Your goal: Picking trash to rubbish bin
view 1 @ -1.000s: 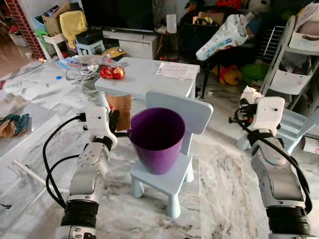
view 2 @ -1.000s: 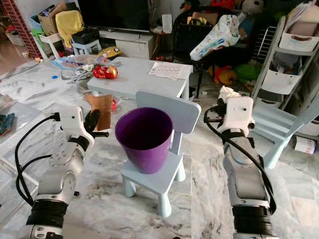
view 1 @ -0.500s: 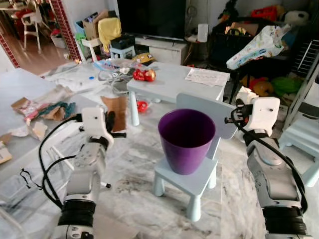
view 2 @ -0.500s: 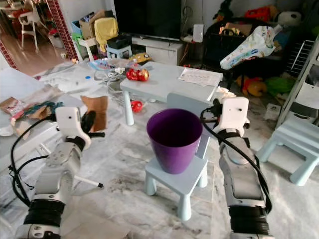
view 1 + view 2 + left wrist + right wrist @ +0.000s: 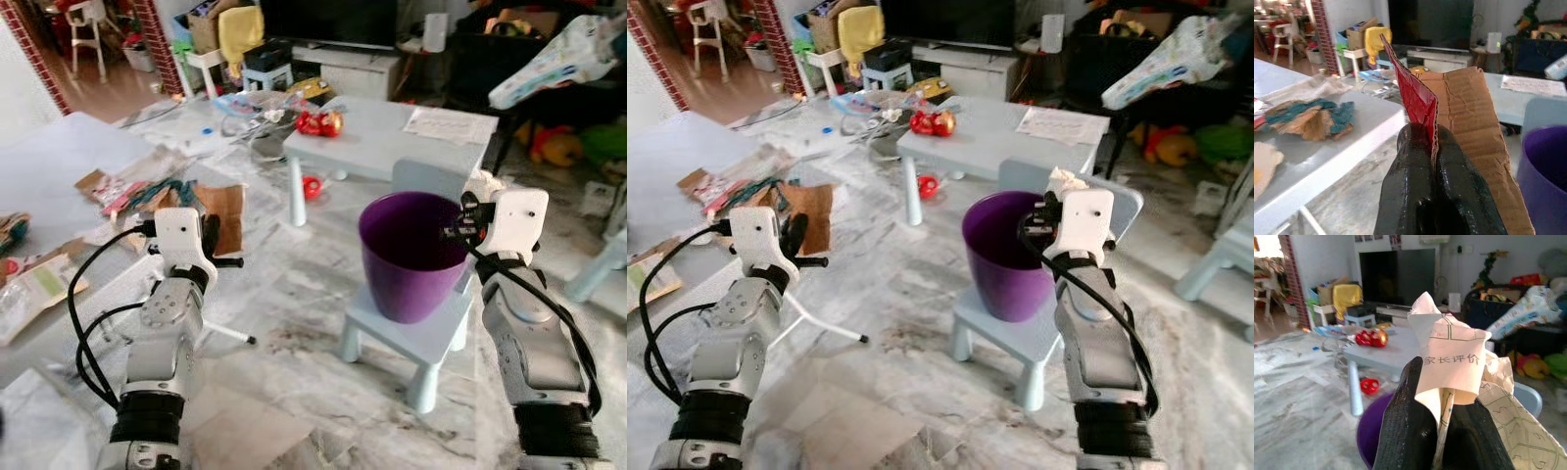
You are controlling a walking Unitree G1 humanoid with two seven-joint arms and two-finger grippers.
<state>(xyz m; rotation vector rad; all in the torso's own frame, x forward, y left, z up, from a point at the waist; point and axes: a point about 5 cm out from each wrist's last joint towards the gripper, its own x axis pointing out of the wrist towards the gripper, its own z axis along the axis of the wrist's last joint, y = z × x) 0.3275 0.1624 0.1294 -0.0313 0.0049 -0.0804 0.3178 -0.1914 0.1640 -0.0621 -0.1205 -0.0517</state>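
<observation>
Left wrist view: left gripper (image 5: 1433, 147) pinches creased brown cardboard (image 5: 1471, 127), red-faced; right gripper (image 5: 1442, 406) pinches crumpled printed paper (image 5: 1454, 357); purple bin (image 5: 411, 255) at the lower right.

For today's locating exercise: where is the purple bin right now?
In the left eye view, the purple bin stands on a small pale blue chair, right of centre, beside the right gripper.
</observation>
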